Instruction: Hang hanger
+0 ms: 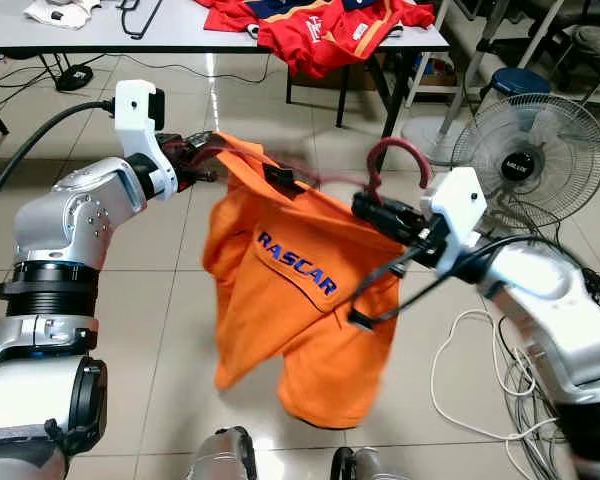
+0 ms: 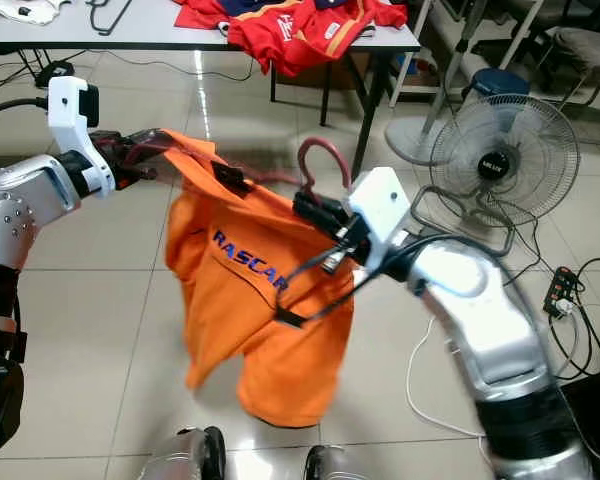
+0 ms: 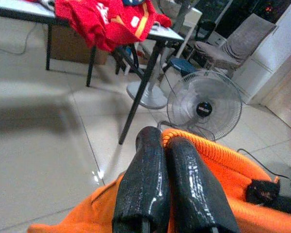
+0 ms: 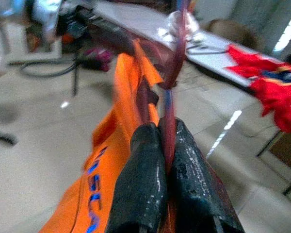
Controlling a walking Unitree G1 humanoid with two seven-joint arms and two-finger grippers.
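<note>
**Orange shirt held up on a hanger between both grippers**

Tiled floor (image 1: 160, 330) fills the scene, and above it hangs an orange shirt (image 1: 300, 310) with blue lettering, draped over a dark red hanger (image 1: 395, 150) in mid-air. The hanger's hook curls upward just left of the right gripper (image 1: 380, 212), whose two fingers (image 4: 140, 184) are pressed together on the thin red bar of the hanger. The left gripper (image 1: 195, 160) is at the shirt's left shoulder; its fingers (image 3: 145, 184) are closed side by side with orange fabric bunched against them, pinching that end of the shirt. The shirt sags between the two grippers, its hem well above the floor.

Far off stands a white surface (image 1: 180, 38) carrying red clothes (image 1: 320, 30) that spill over its edge. To the right, a standing fan (image 1: 528, 165) sits on the floor, with white cables (image 1: 460, 370) looped near it.
</note>
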